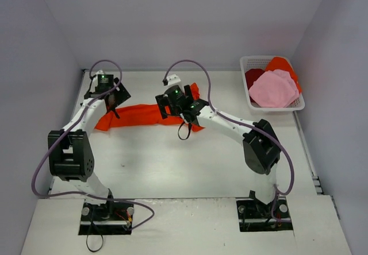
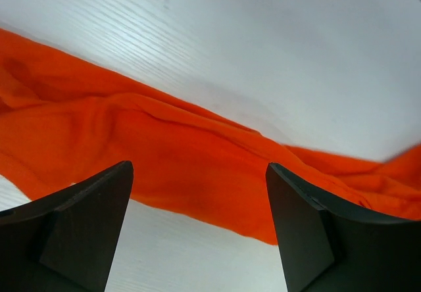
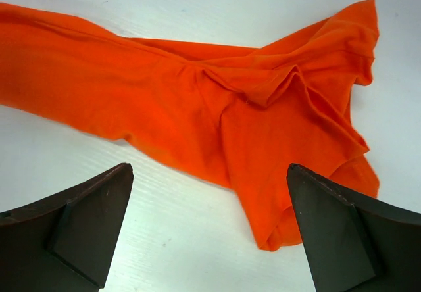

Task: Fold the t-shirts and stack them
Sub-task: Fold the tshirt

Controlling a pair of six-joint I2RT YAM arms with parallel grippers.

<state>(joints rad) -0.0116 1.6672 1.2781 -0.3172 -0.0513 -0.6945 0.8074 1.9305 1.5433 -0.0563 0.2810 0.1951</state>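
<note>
Two arms are out over the white table (image 1: 172, 169), and you've got one orange-red t-shirt (image 1: 144, 116) laid between them. It's bunched into a long, narrow band running from about 9 o'clock in to the middle of the table, lying flat on the surface.

Your left gripper (image 1: 114, 107) is over the 9 o'clock end of that band. In the left wrist view its dark fingers (image 2: 85, 226) are spread wide, with the rumpled cloth running across behind them and nothing pinched between them. The tips are clear above the fabric, not touching it.

Your right gripper (image 1: 167, 108) sits over the other end, near the middle of the table. In the right wrist view its jaws are spread wide too and hold nothing. Past them the shirt fans out into a crumpled end with folds and a visible seam, and the cloth's lower edge lies just ahead of the fingertips.

Over at 2 o'clock, well apart from both arms, there's a white plastic lattice basket (image 1: 247, 97) against the table's right edge. A pink t-shirt (image 1: 273, 88) is heaped on top inside it. A dark red t-shirt (image 1: 253, 77) peeks out on its 9 o'clock side, and an orange t-shirt (image 1: 282, 65) shows at the far 12 o'clock side, partly under the pink one.
</note>
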